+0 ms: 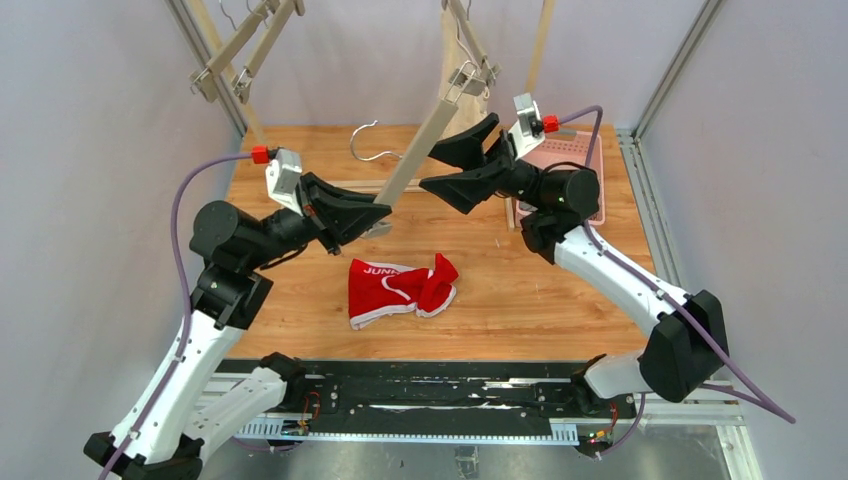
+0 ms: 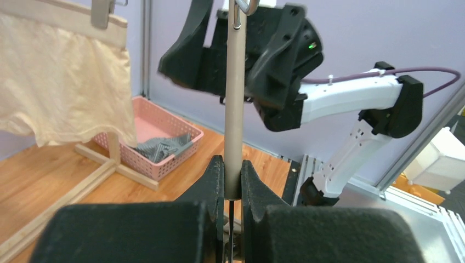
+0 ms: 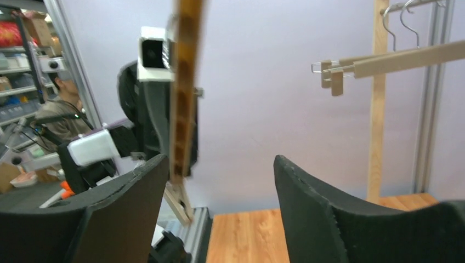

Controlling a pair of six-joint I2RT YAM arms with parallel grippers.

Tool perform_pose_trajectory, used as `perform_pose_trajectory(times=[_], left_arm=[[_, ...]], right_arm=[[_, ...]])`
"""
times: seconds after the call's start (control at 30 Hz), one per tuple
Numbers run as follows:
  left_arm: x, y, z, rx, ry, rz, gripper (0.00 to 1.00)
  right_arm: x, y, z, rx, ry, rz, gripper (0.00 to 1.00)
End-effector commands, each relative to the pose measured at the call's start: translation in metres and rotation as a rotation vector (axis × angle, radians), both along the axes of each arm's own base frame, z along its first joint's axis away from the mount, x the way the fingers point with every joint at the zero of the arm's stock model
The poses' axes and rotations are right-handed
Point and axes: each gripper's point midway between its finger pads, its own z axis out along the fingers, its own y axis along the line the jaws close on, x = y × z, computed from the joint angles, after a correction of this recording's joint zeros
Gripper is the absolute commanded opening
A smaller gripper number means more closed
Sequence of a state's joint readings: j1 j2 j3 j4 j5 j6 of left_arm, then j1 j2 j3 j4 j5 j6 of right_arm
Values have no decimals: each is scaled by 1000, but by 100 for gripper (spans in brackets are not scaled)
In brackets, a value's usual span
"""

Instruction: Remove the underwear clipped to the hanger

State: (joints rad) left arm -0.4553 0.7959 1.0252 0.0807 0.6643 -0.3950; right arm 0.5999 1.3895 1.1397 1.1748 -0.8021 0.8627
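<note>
1. While the left pincer (image 2: 232,170) is pressed together on the lower end of a wooden hanger (image 1: 425,145), that hanger's bar runs up toward 1 o'clock in the top view. Nothing hangs from the part of it that shows.
2. The right pincer (image 3: 220,164) is spread wide and grips nothing. In its own view the hanger's bar stands just beside one finger; I cannot tell whether they touch.
3. The red underwear (image 1: 395,290) lies crumpled on the counter (image 1: 560,310), near its middle, at 6 o'clock from the held hanger and free of any clip.
4. The grey underwear (image 2: 164,147) rests inside the pink basket (image 2: 159,167), which sits at about 2 o'clock on the counter, behind the right arm.
5. The cream underwear (image 2: 60,93) hangs clipped to a second hanger (image 2: 55,13), above the basket, at 10 o'clock in the left wrist view.
6. Two bare hangers (image 3: 406,57) hang at 2 o'clock in the right wrist view.
7. Judged from this, two of the three pieces are off. The cream one is left to unclip, and the hanger in the left pincer has yet to be put down.
</note>
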Motion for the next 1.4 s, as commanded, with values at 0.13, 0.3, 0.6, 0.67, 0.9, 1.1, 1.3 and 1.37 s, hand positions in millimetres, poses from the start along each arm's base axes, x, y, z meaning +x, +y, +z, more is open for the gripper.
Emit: perform_pose_trajectory(times=[0.13,0.3,0.6,0.67,0.9,1.1,1.3,1.37], left_arm=[[-12,17,24,-17,-31,75,0],[32,64,-24,215,118,450,0],[59,129,-101,596,356,789,0],[63,124,-108,623,376,766,0],[91,113,-121,708,413,756,0],[117,102,-97,691,388,767,0],[146,93,-80,683,405,774,0],[157,92,-75,670,412,768,0]], right_arm=[[-4,0,-23,-74,-64,-60,75],[7,4,-79,-321,-56,-243,75],[-1,-15,-234,-868,20,-493,75],[-8,-17,-257,-905,48,-474,75],[-14,-13,-330,-1105,83,-447,75],[-7,4,-352,-1165,61,-429,76],[-6,11,-410,-1358,145,-355,70],[-8,9,-435,-1432,194,-327,59]])
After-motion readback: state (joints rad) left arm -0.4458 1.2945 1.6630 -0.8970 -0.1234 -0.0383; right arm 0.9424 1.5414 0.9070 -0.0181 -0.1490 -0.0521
